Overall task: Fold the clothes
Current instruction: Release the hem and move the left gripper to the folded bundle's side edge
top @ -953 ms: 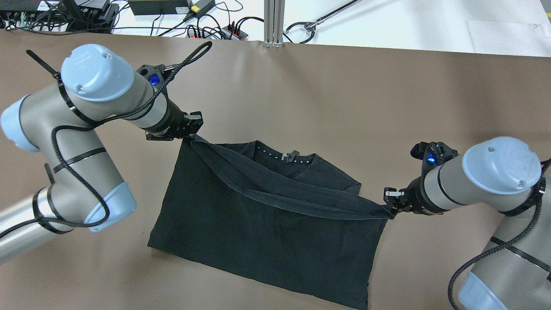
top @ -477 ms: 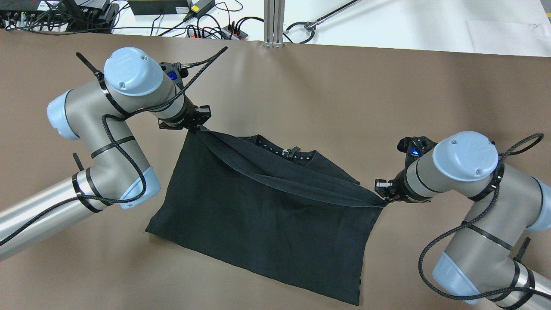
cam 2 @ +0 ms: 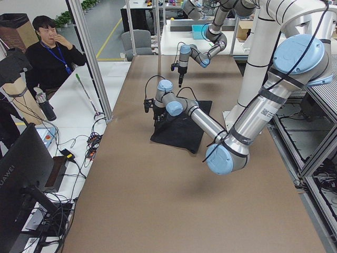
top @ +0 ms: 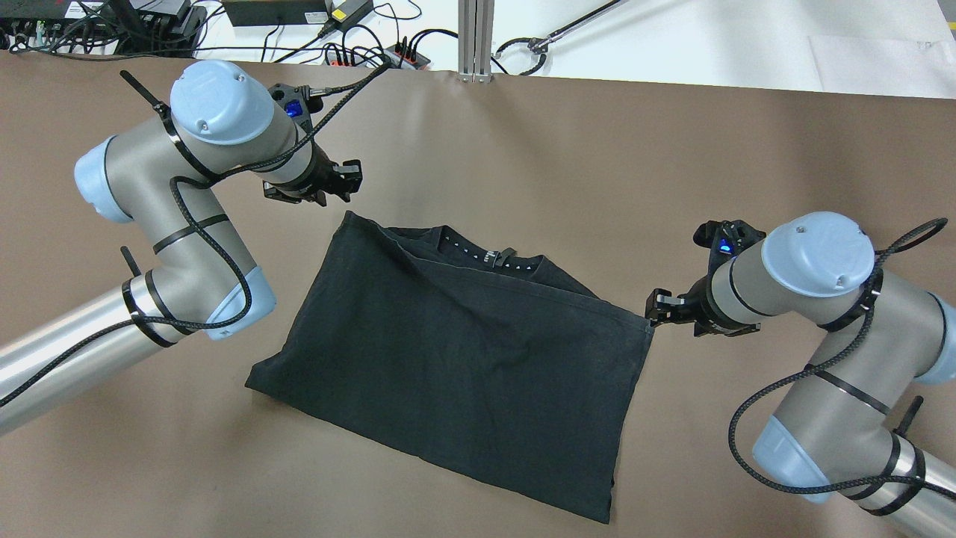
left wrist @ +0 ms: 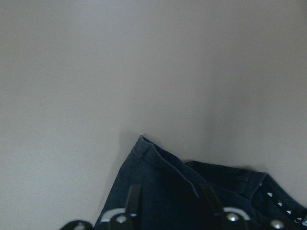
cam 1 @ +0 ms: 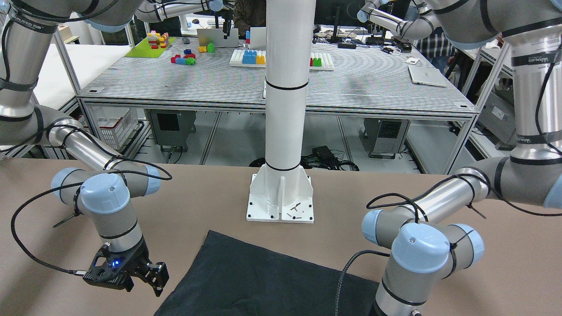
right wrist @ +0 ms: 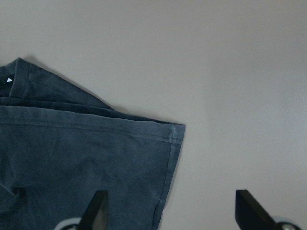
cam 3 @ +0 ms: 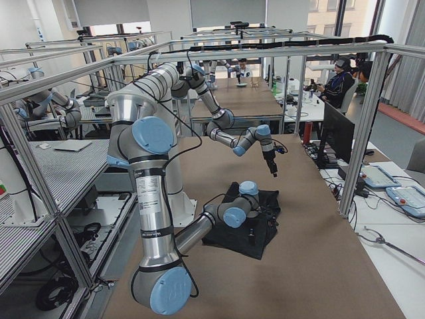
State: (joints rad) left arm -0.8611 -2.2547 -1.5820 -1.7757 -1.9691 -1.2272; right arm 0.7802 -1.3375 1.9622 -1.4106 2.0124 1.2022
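Note:
The black garment (top: 463,359) lies flat on the brown table, folded with its near layer brought up towards the collar, where small white marks (top: 485,258) show. My left gripper (top: 342,181) is open and empty, just beyond the garment's far left corner (top: 349,218). In the left wrist view (left wrist: 171,201) its fingers stand apart above that corner (left wrist: 144,143). My right gripper (top: 656,308) is open and empty, beside the garment's right corner. The right wrist view (right wrist: 173,208) shows its fingers wide apart over the corner (right wrist: 172,132). The front view shows the right gripper (cam 1: 156,278) beside the cloth (cam 1: 263,285).
The white pillar base (cam 1: 281,197) stands behind the garment on the robot's side. Cables and power strips (top: 358,45) and an aluminium post (top: 474,37) lie past the table's far edge. A person (cam 2: 50,50) sits beyond the table's long side.
Both grippers held the garment's lifted edge stretched between them and carried it away from the robot. Now both have let go; the edge lies flat and the left gripper has moved on beyond it.

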